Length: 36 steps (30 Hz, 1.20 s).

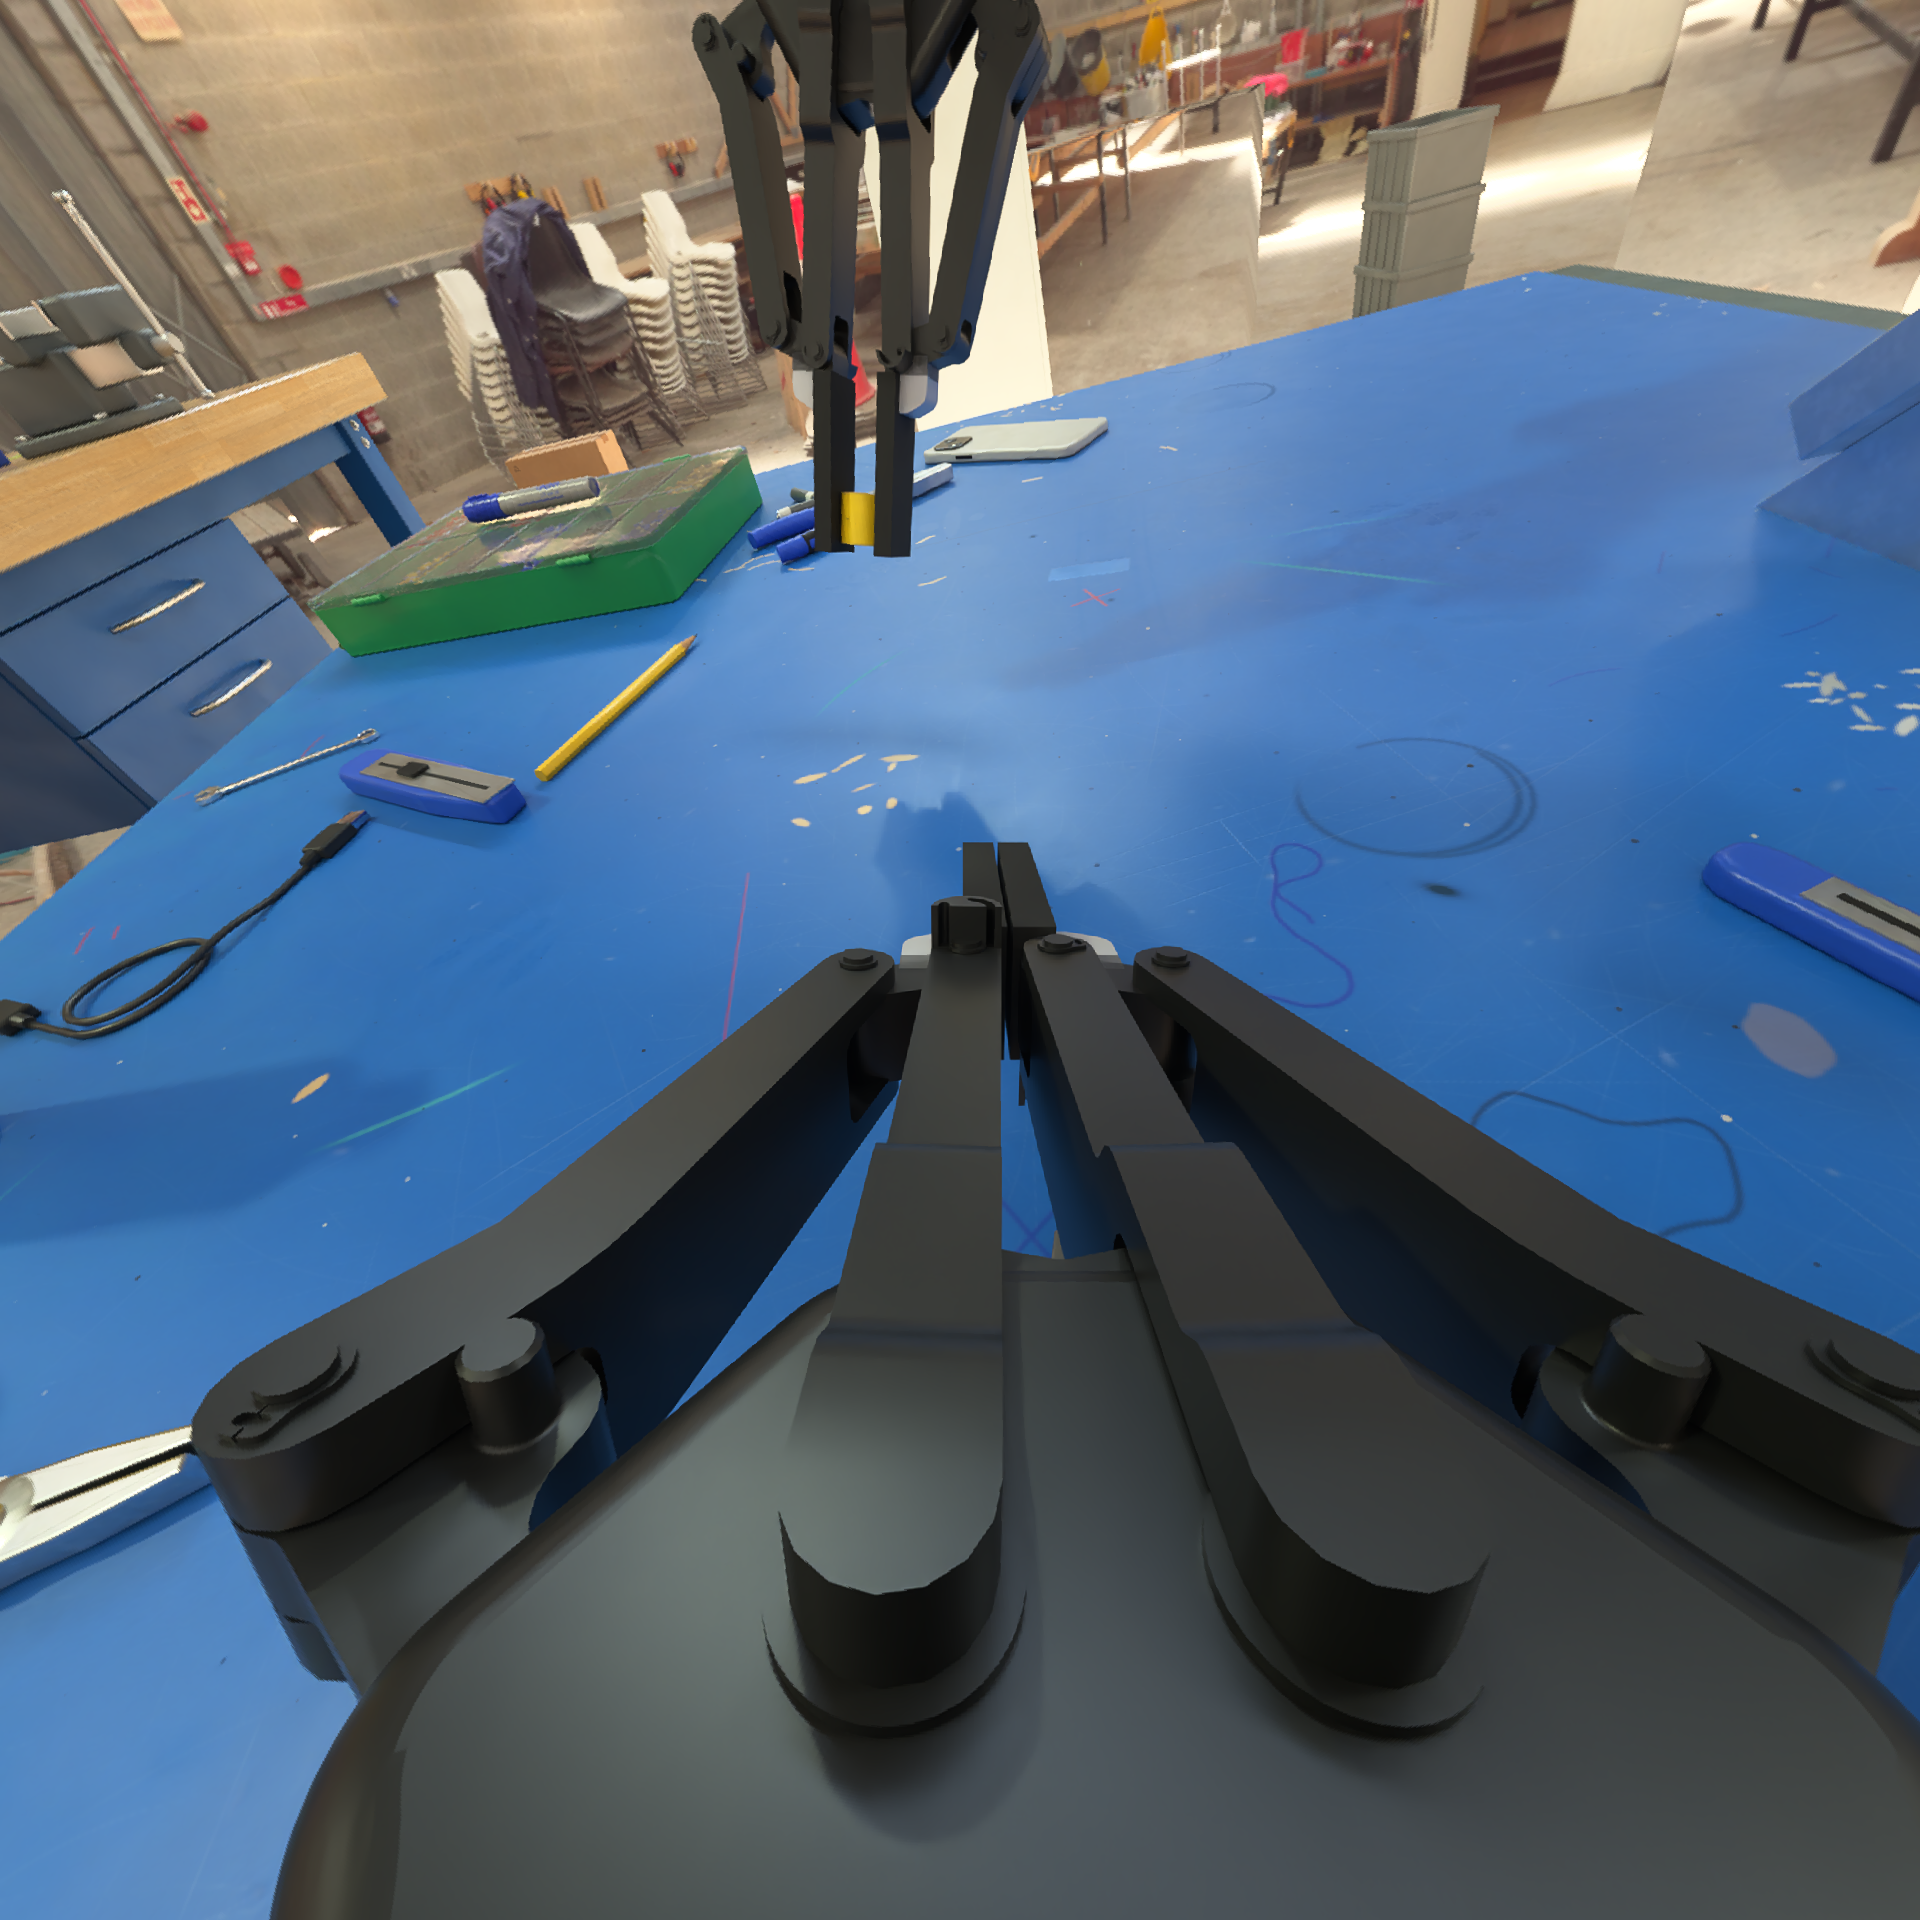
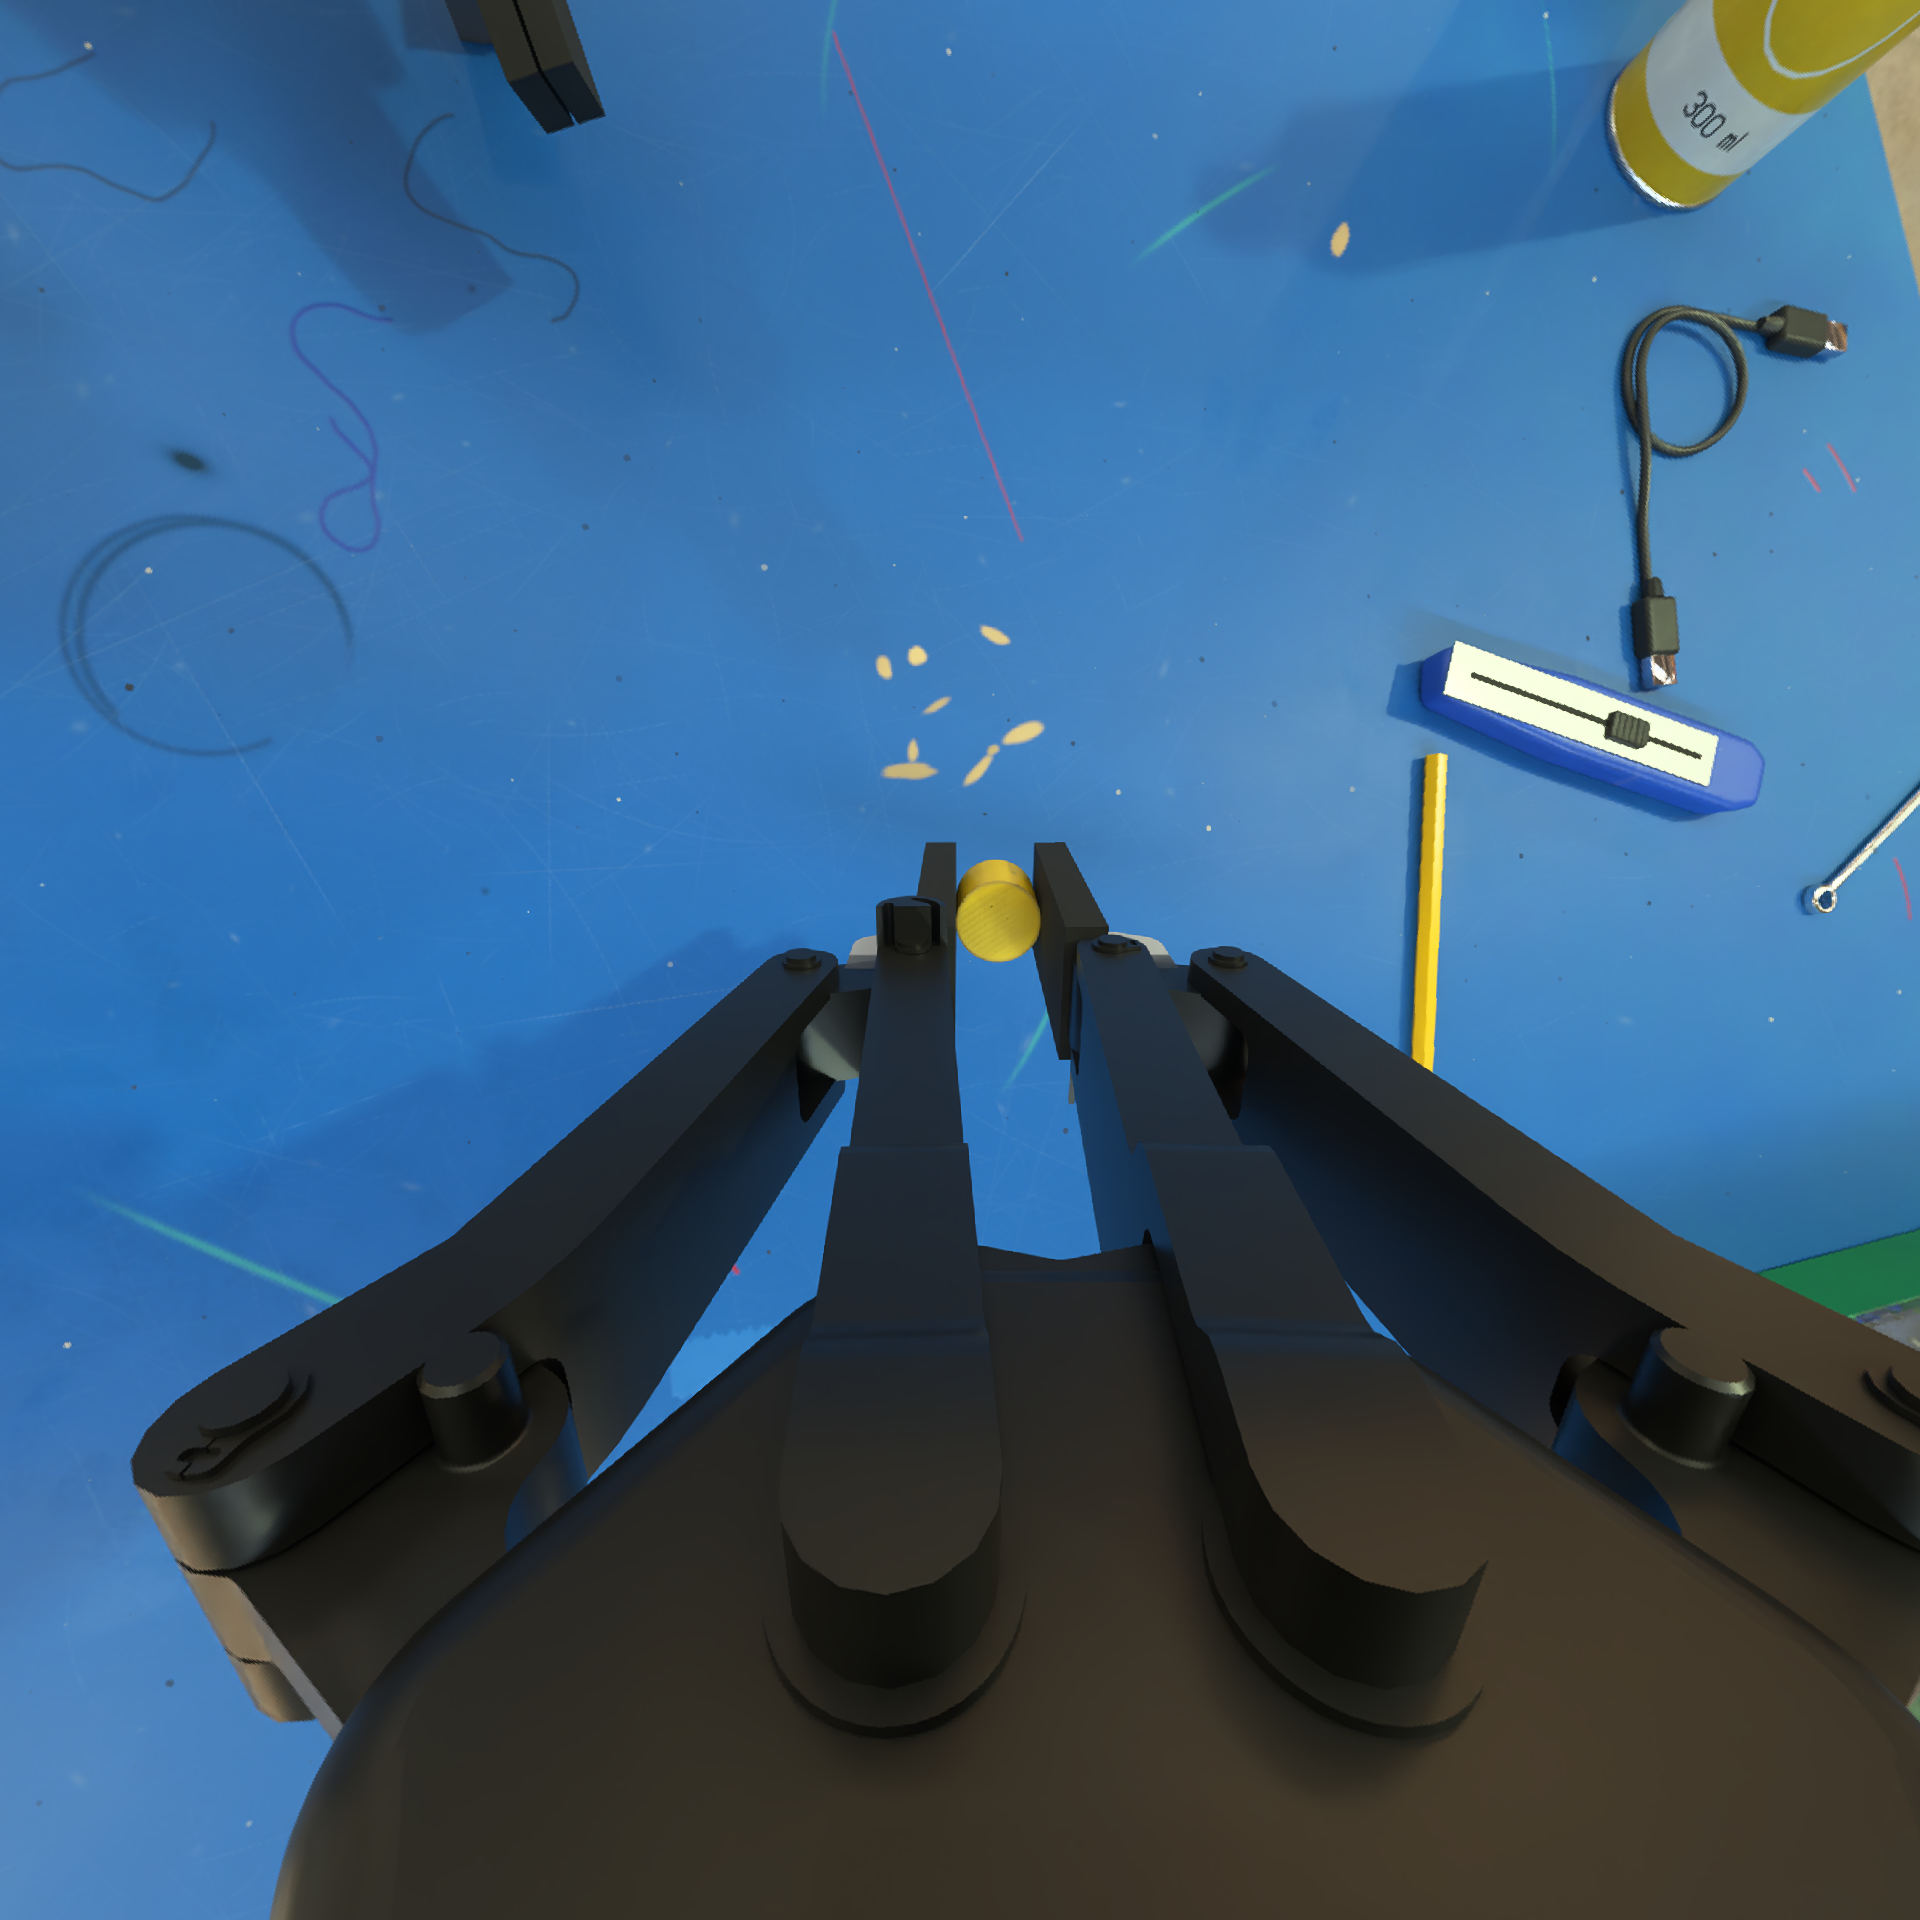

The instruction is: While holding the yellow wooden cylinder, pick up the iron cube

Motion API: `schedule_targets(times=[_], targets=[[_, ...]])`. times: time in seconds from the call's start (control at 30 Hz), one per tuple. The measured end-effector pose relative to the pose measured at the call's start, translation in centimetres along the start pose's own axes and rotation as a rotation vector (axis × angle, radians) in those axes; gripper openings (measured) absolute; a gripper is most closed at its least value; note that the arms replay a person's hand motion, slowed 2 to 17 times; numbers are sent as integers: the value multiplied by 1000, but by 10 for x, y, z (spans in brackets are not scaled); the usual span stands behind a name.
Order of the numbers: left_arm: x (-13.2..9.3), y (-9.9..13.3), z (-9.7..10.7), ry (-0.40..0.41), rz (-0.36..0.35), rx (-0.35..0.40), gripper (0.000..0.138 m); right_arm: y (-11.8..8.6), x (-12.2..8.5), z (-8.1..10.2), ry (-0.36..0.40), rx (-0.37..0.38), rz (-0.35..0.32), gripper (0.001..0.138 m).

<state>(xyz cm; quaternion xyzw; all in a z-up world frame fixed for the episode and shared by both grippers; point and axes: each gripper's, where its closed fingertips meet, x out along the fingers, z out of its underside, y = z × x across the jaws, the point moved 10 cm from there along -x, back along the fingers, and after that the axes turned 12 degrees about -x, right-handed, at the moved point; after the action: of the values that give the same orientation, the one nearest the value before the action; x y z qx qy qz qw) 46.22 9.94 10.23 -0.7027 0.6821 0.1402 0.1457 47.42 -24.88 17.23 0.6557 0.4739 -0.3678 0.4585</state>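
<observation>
My right gripper (image 2: 995,868) is shut on the yellow wooden cylinder (image 2: 995,914) and holds it above the blue table (image 2: 727,468). The same gripper (image 1: 862,540) with the cylinder (image 1: 856,517) shows in the left wrist view, hanging over the far side of the table. My left gripper (image 1: 995,862) is shut with its pads together and nothing between them, low over the table (image 1: 1247,644). Its fingertips (image 2: 556,88) show at the top of the right wrist view. No iron cube is visible in either view.
A green case (image 1: 540,566) with a marker, a pencil (image 1: 613,712), a blue box cutter (image 1: 431,787), a black cable (image 1: 208,935) and a phone (image 1: 1023,438) lie at the left and back. A second cutter (image 1: 1829,920) lies right. A yellow can (image 2: 1745,94) stands nearby.
</observation>
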Motion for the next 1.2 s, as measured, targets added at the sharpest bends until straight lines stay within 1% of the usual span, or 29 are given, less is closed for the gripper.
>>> schedule_targets(times=[0.53, 0.83, 1.2], targets=[[0, 0, 0, -1, 1, 1, 1, 2, -3, 7, -30, 11, 6, 20], [0, 1, 0, -2, 1, 2, 1, 2, -4, 8, -22, 17, 16, 20], [0, 1, 0, -1, 1, 0, 1, 5, -12, 9, 5, 30, 52, 20]])
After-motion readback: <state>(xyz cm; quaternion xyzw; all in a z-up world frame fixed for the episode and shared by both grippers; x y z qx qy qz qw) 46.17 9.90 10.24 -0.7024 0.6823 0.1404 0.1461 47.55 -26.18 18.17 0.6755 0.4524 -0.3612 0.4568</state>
